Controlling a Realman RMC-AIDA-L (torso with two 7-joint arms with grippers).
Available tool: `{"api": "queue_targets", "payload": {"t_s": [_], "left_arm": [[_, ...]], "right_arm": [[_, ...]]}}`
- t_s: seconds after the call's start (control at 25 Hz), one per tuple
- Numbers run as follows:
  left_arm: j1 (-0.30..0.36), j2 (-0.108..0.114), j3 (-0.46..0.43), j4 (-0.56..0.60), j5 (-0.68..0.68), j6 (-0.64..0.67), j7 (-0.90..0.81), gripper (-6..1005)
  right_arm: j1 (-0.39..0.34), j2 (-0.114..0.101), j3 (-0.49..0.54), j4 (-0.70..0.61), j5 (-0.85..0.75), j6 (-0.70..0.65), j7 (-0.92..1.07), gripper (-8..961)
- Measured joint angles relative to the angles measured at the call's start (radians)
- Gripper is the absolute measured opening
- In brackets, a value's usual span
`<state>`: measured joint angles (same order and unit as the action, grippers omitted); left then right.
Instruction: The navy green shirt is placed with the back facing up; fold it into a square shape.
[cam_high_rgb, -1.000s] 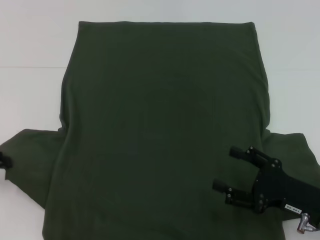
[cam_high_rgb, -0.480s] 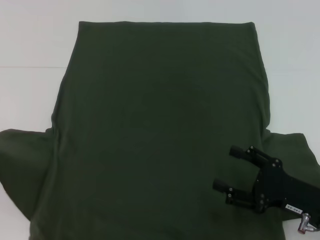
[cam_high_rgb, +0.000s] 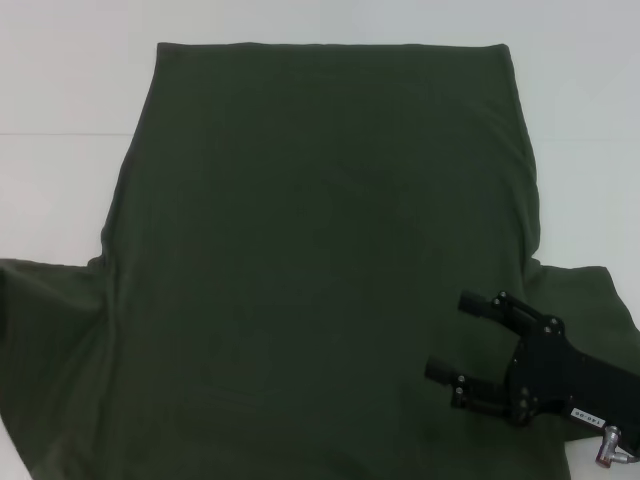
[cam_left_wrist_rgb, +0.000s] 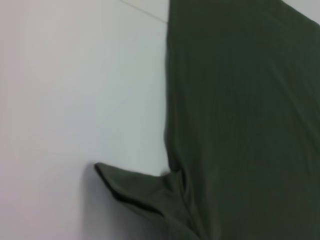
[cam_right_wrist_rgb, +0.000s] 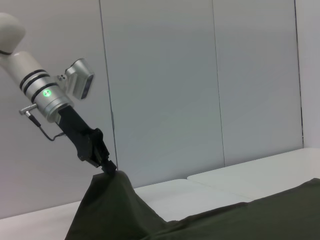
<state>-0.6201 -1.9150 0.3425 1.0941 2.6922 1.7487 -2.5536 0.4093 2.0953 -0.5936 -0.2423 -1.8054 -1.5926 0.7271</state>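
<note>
While the left gripper (cam_right_wrist_rgb: 107, 167) pinches the left sleeve of the large dark olive-green cloth T-shirt (cam_high_rgb: 320, 250) and lifts it into a peak, the right gripper (cam_high_rgb: 470, 340) hovers spread over the right sleeve. The shirt lies plain side up on the white table (cam_high_rgb: 70, 90). The raised sleeve has spread wider over the last second, so the first inward fold is likely starting

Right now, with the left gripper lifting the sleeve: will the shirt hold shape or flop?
Likely flop: the shirt hangs in a draped peak below the left gripper. It is probably light, since a corner pinch raises it. The rest lies flat on the table, so it may drag and wrinkle.
</note>
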Motion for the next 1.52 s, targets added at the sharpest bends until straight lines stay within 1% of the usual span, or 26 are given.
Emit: {"api": "queue_targets", "payload": {"t_s": [0.08,0.2,0.32,0.4,0.52,0.56,0.76,0.88,0.96,1.0,1.04,1.12,1.2,1.24,1.32,1.36,1.44,1.52], "left_arm": [[-0.011,-0.004,0.007,0.013,-0.002,0.008,-0.002,32],[-0.028,-0.011,0.04,0.026,-0.003,0.017,-0.011,35],[-0.051,-0.027,0.07,0.031,-0.006,0.022,-0.02,38],[-0.067,-0.046,0.085,0.036,-0.014,0.022,-0.022,40],[-0.091,-0.083,0.131,0.039,-0.022,0.006,-0.022,43],[-0.098,-0.103,0.157,0.039,-0.023,-0.007,-0.022,44],[-0.107,-0.157,0.207,0.024,-0.024,-0.058,-0.021,49],[-0.102,-0.178,0.21,0.002,-0.029,-0.103,-0.019,52],[-0.095,-0.182,0.202,-0.024,-0.047,-0.134,-0.024,54],[-0.09,-0.18,0.193,-0.052,-0.073,-0.145,-0.028,55],[-0.088,-0.173,0.187,-0.083,-0.1,-0.15,-0.033,56],[-0.086,-0.152,0.175,-0.158,-0.153,-0.151,-0.04,58],[-0.086,-0.111,0.159,-0.296,-0.247,-0.141,-0.026,60],[-0.084,-0.084,0.147,-0.381,-0.303,-0.129,0.002,61],[-0.076,-0.053,0.109,-0.474,-0.381,-0.101,0.064,63],[-0.066,-0.047,0.068,-0.5,-0.405,-0.076,0.103,64],[-0.044,-0.044,-0.002,-0.509,-0.424,-0.033,0.168,273],[-0.01,-0.046,-0.06,-0.491,-0.44,0.025,0.283,321]], "right_arm": [[0.0,0.0,0.0,0.0,0.0,0.0,0.0,944],[0.0,0.0,0.0,0.0,0.0,0.0,0.0,944],[0.0,0.001,0.0,0.0,0.0,0.0,0.0,944],[0.0,0.002,0.0,0.0,0.0,0.0,0.0,944],[0.0,0.002,0.0,0.0,0.0,0.002,0.0,944],[0.0,0.003,0.0,0.0,0.0,0.002,0.0,944],[0.0,0.003,0.0,0.0,0.0,0.001,0.0,944],[-0.002,0.003,0.0,0.001,0.0,0.001,0.0,944],[-0.002,0.003,0.0,0.006,0.0,0.001,0.0,944],[-0.001,0.003,0.0,0.008,0.0,0.001,0.0,944],[-0.001,0.003,0.0,0.01,0.0,0.0,0.0,944],[0.0,0.003,0.0,0.011,0.0,0.0,0.0,944],[0.001,0.003,0.0,0.011,0.0,0.0,0.0,944],[0.001,0.003,0.0,0.011,0.0,0.0,0.0,944],[0.0,0.003,0.0,0.011,0.0,0.0,0.0,944],[0.0,0.003,0.0,0.011,0.0,0.0,0.0,944],[-0.002,0.003,0.0,0.011,0.0,0.0,0.0,944],[-0.003,0.002,0.001,0.011,0.0,0.0,0.0,944]]}}
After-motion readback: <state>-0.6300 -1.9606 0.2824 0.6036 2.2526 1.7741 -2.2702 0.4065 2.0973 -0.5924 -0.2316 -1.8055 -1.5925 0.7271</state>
